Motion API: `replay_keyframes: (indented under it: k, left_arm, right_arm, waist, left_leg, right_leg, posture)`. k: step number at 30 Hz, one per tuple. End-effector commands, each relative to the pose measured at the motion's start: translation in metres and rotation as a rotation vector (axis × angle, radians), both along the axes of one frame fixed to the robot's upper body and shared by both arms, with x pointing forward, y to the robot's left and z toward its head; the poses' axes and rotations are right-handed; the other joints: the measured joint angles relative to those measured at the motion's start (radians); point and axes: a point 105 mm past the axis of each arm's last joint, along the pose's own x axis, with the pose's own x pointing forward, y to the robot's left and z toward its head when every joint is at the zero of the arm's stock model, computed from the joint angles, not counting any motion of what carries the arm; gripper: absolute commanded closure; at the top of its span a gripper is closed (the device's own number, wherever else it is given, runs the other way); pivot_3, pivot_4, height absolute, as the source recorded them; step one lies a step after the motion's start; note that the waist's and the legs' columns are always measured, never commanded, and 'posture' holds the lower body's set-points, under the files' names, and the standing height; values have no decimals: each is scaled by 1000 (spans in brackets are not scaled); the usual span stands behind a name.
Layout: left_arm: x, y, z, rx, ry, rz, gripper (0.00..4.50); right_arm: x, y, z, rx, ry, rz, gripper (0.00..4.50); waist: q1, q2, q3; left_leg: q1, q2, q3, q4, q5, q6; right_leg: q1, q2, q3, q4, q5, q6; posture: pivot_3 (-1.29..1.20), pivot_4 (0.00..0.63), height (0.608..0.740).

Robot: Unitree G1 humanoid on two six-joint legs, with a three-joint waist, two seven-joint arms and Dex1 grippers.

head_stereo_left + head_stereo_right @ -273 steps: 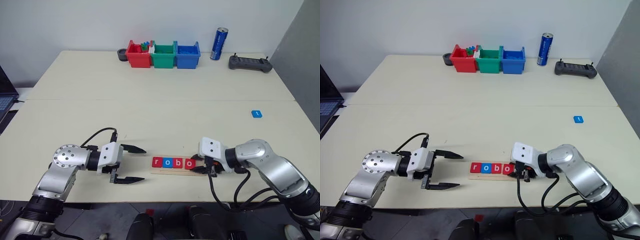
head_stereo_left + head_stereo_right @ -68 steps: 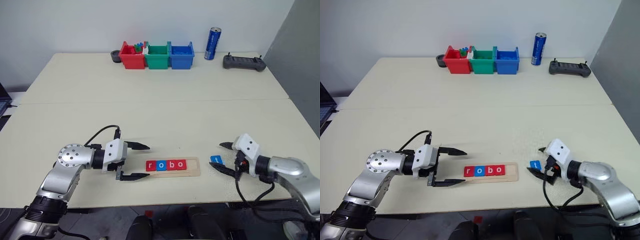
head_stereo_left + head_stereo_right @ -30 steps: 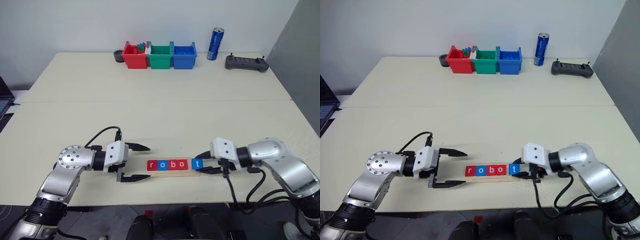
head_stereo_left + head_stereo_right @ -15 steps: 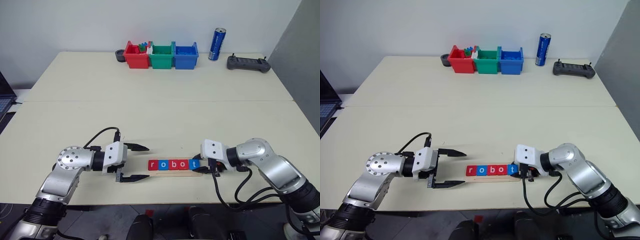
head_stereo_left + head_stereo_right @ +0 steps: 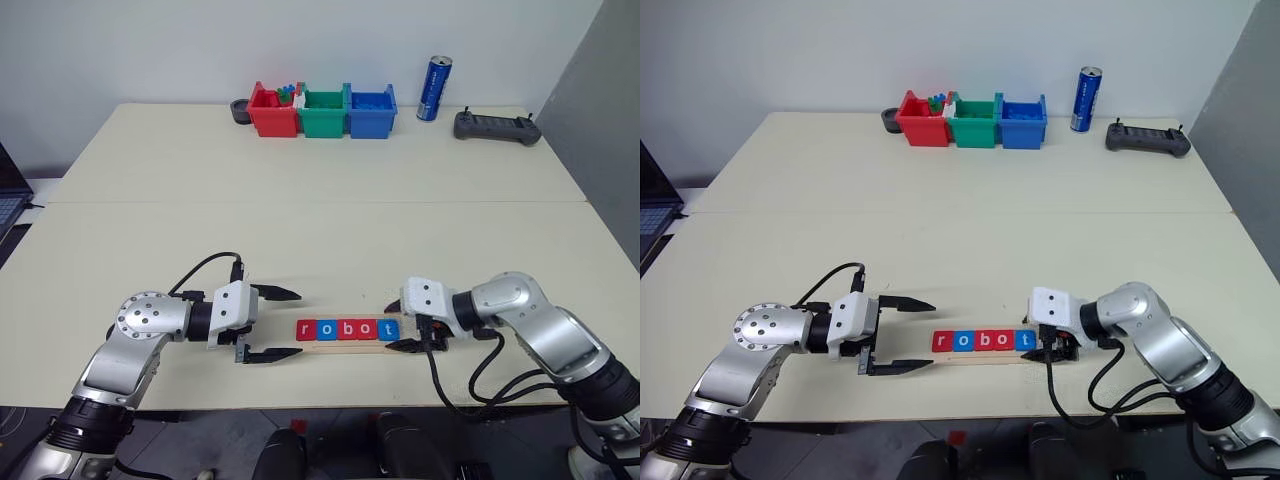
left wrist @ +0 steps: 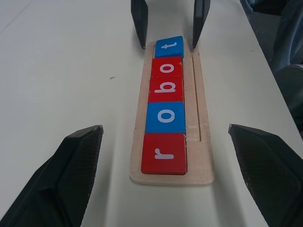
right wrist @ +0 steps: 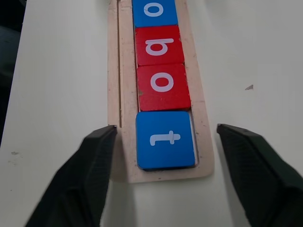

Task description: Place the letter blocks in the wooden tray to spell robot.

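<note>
The wooden tray (image 5: 350, 343) lies near the table's front edge. Five letter blocks sit in it side by side, reading r (image 5: 306, 329), o (image 5: 326, 329), b (image 5: 347, 329), o (image 5: 368, 329), t (image 5: 389, 328). The r, b and second o are red; the first o and the t (image 7: 165, 139) are blue. My right gripper (image 5: 393, 327) is open at the tray's right end, one finger on each side of the t block, apart from it. At the tray's left end my left gripper (image 5: 297, 323) stands open and holds nothing, with the r block (image 6: 164, 153) just ahead of it.
Red (image 5: 275, 112), green (image 5: 322, 112) and blue (image 5: 370, 112) bins stand in a row at the back, with a small dark dish (image 5: 240, 110) beside them. A blue can (image 5: 434, 75) and a black controller (image 5: 497, 127) are at the back right. A laptop edge (image 5: 5, 190) shows at far left.
My right gripper set the blue t block into the tray's right end beside the second o, then opened and let go. The left arm has barely moved.
</note>
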Motion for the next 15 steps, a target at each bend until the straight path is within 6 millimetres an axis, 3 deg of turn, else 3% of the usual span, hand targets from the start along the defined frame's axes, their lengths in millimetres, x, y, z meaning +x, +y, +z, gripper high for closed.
replay_keyframes:
  k: [1, 5, 7, 15]
  left_arm:
    - [0, 0, 10, 2, -41, -16, 0]
    - [0, 4, 7, 7, -39, -8, 0]
    - [-1, 6, 5, 10, -37, -4, 0]
    - [0, 9, 0, 11, -37, -5, 0]
  right_arm:
    - [2, 5, 11, 19, -33, 16, 21]
    - [-2, 5, 31, 64, -39, 11, 21]
    - [-6, 2, 35, 67, -45, 11, 410]
    - [-20, -20, 22, -40, -52, 4, 3110]
  waist:
    - [0, 0, 0]
    - [0, 0, 0]
    - [0, 0, 0]
    - [0, 0, 0]
  left_leg:
    - [0, 0, 0, 0, 0, 0]
    - [0, 0, 0, 0, 0, 0]
    - [0, 0, 0, 0, 0, 0]
    - [0, 0, 0, 0, 0, 0]
  right_leg:
    - [0, 0, 0, 0, 0, 0]
    - [0, 0, 0, 0, 0, 0]
    - [0, 0, 0, 0, 0, 0]
    - [0, 0, 0, 0, 0, 0]
  posture:
    - [0, 150, 740]
    - [0, 150, 740]
    - [0, 150, 740]
    - [0, 150, 740]
